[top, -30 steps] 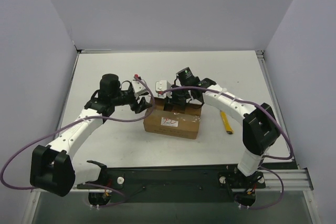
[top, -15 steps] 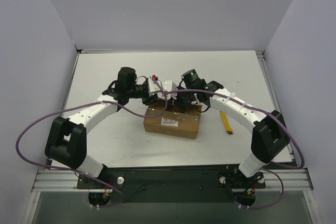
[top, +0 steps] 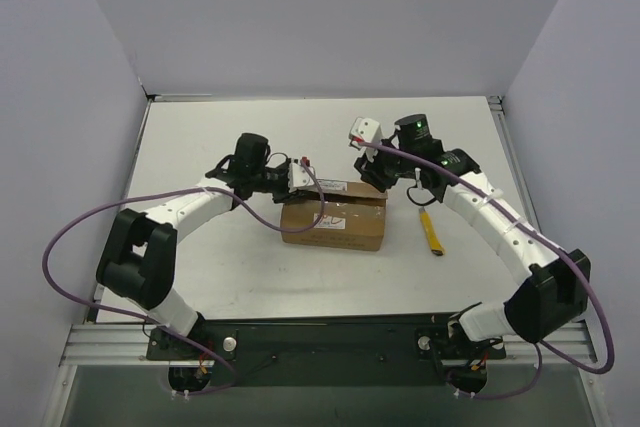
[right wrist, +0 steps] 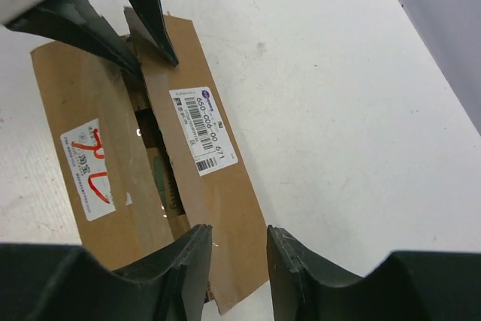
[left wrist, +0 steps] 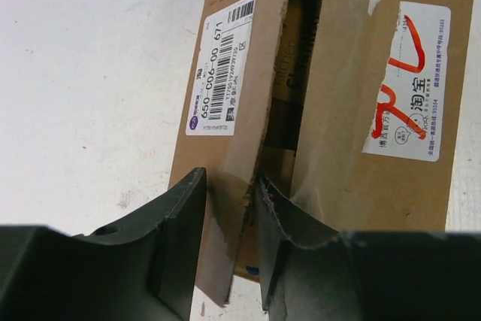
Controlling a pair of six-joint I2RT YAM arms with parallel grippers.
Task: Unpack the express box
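The express box (top: pixel 335 227) lies mid-table, its two top flaps parted by a dark slit. The far flap (left wrist: pixel 225 110) carries a barcode label (left wrist: pixel 220 65); the near flap has a white label with red marks (left wrist: pixel 406 80). My left gripper (left wrist: pixel 231 238) is open at the box's left end (top: pixel 303 179), one finger outside the far flap's end and one in the slit. My right gripper (right wrist: pixel 237 261) is open and empty, hovering above that flap's right end (top: pixel 376 169). A printed packet (right wrist: pixel 161 174) shows inside the slit.
A small yellow utility knife (top: pixel 431 232) lies on the table just right of the box. White walls close in the table at the left, back and right. The arms' purple cables loop over the near table.
My left gripper has moved right onto the box's left end and its jaws have narrowed around the far flap. My right gripper has lifted off the box, back and to the right.
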